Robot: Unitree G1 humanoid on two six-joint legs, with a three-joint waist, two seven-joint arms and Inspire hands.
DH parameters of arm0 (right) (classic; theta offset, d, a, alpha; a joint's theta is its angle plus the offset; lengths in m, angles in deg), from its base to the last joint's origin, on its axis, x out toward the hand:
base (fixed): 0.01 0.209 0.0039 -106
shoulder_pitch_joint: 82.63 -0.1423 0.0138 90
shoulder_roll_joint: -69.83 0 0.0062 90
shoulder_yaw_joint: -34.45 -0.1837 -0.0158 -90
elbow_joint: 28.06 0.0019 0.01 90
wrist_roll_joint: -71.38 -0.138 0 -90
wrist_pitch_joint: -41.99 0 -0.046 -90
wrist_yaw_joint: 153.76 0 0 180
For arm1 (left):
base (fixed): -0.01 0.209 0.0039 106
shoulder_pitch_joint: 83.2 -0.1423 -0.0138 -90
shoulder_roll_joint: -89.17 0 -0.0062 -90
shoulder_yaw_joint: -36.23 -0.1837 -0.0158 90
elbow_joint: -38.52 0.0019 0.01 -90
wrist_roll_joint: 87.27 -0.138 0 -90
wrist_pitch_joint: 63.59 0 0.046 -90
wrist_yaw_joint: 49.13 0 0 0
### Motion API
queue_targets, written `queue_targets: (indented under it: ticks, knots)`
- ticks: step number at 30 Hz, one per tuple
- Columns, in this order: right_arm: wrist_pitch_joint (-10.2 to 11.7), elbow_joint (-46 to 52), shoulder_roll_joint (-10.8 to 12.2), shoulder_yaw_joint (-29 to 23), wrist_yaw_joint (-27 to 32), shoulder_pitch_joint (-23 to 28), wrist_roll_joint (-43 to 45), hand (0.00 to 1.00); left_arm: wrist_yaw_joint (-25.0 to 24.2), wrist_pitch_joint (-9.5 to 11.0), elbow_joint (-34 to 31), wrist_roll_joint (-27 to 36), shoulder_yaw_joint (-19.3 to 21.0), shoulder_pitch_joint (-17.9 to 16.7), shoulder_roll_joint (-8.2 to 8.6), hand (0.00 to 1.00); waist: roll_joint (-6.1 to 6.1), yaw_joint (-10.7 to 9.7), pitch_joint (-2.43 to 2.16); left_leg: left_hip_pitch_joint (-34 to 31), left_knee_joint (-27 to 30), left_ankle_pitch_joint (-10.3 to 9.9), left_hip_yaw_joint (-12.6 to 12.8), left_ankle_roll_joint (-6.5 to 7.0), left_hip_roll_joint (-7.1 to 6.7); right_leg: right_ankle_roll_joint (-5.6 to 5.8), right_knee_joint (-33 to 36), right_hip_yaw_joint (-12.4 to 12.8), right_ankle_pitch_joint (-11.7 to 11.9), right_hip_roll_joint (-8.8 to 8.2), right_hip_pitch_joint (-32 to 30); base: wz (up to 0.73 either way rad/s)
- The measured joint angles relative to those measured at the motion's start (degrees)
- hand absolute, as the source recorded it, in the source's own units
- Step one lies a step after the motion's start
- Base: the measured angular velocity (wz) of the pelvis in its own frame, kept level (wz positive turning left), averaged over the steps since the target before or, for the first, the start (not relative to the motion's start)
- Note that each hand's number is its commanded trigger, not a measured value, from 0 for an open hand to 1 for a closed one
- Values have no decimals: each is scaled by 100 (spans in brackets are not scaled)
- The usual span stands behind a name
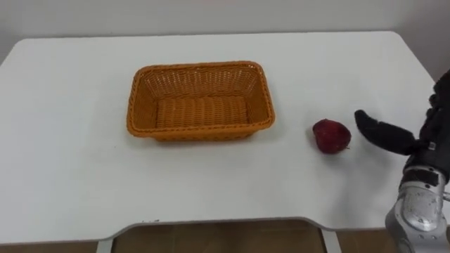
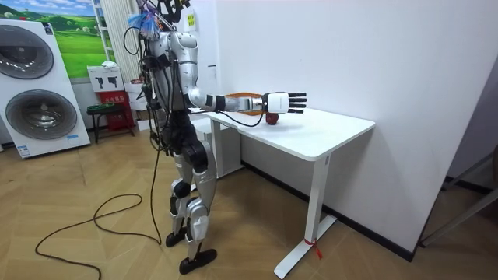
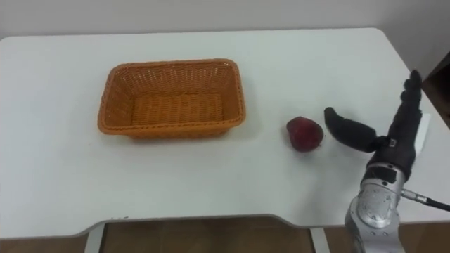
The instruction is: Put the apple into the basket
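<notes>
right hand [image 3: 394, 140] open, just beside the apple [image 3: 304, 133]
fingers straight, thumb stretched toward the red fruit with a small gap between them. the apple lies on the white table [image 3: 70, 183], to the right of the orange wicker basket [image 3: 172, 65], outside it.

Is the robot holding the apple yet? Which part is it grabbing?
No, nothing is held. The right hand is open beside the apple, not wrapped around it. The apple sits on the table, right of the basket.
</notes>
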Motion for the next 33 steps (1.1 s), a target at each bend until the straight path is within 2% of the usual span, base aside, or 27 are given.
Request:
queue_targets:
  ticks: [3, 7, 23, 33]
  knots:
    - [1, 7, -24, -1, -190, -10, 6, 0, -94, 0, -1, 0, 2, -5, -46, 0, -54, 111, 16, 0, 0, 0, 3, 0, 0, 2, -6, 20, 2, 7, 10, 0]
    - [8, 8, -45, 37, -368, -117, 127, 0, -188, 0, 1, -4, 2, -17, -61, 0, -93, 132, 10, -2, -9, 0, 1, 0, -1, 6, -14, 22, 7, 9, 23, 0]
    - [22, 5, -44, 206, -719, -191, 229, 0, -204, -1, 52, -47, 2, -32, -62, 0, -84, 124, 9, 34, 8, 0, -46, 0, -2, 3, -34, -22, 19, 10, 100, 1]
    - [10, -151, -43, 342, -850, -126, 310, 0, -207, -104, 92, -64, 0, -53, -60, 0, -6, 113, -11, 30, 27, 0, -54, 0, 0, 2, -26, -33, 26, 9, 102, 0]
